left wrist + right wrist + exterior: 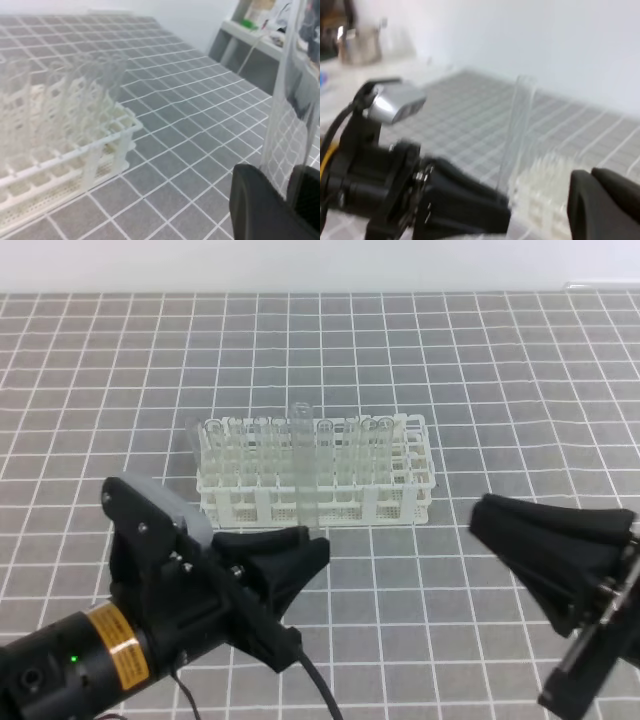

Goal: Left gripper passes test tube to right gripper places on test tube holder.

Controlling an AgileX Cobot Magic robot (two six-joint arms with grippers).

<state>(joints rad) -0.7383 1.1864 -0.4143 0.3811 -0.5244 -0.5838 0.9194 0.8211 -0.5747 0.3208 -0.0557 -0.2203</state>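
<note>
My left gripper [318, 543] is shut on the lower end of the test tube [305, 465], a clear glass tube held upright in front of the test tube holder [380, 505]. In the left wrist view the test tube [285, 110] rises from between the black fingers [260, 200]. The white lattice holder [90, 155] carries several other clear tubes. My right gripper [480, 512] hovers low at the right, apart from the tube, its jaws close together with nothing between them. The right wrist view, blurred, shows the test tube [517, 125], the left arm and the right gripper [592, 175].
The surface is a grey mat with a white grid [480, 370]. A shelf with bottles [260, 20] stands beyond the mat's far edge. A metal pot [362, 45] sits on a counter in the background.
</note>
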